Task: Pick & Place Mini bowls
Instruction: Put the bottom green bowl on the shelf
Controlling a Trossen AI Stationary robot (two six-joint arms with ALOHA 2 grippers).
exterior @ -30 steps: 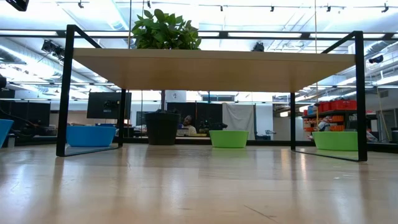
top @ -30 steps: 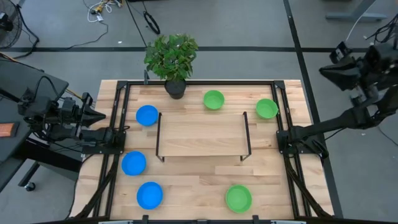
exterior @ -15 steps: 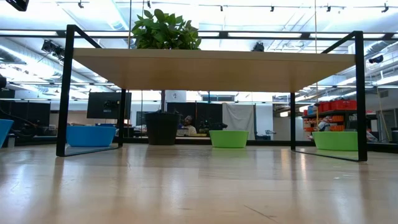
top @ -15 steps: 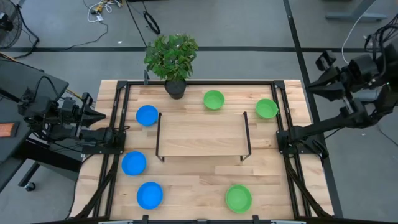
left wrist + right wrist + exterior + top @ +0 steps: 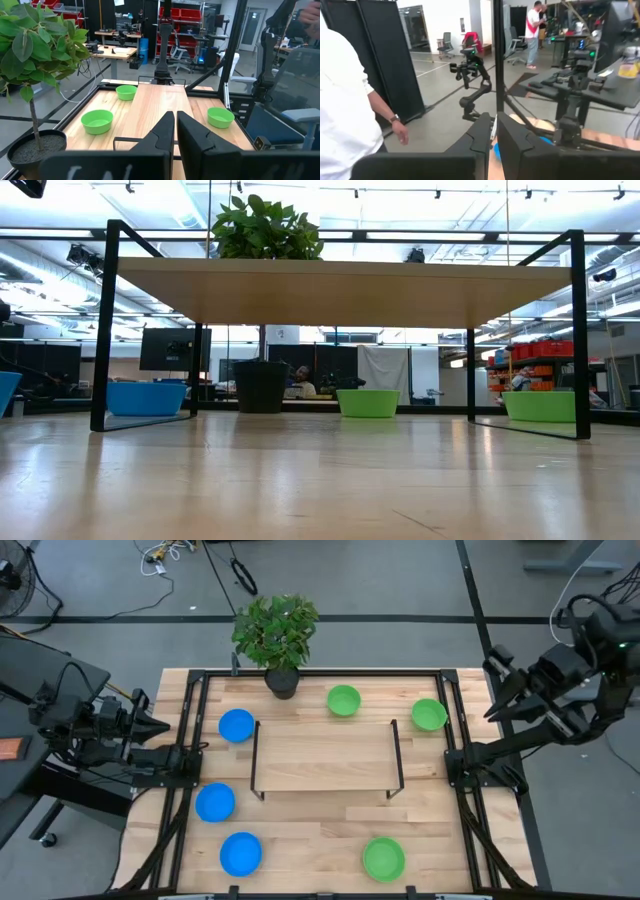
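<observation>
Right gripper (image 5: 492, 686) swung tableward — nearest green mini bowl (image 5: 428, 714) far below it.

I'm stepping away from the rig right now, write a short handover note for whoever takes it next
Left gripper: shut, empty, parked off the table's left edge.
Right gripper: shut, empty, raised off the table's right side.
Blue mini bowls: far left, mid left, near left.
Green mini bowls: far middle, far right, near right.
All six sit on the table, around the small raised shelf; nothing is on it.
Done: no bowl picked.
Left: all six.
</observation>
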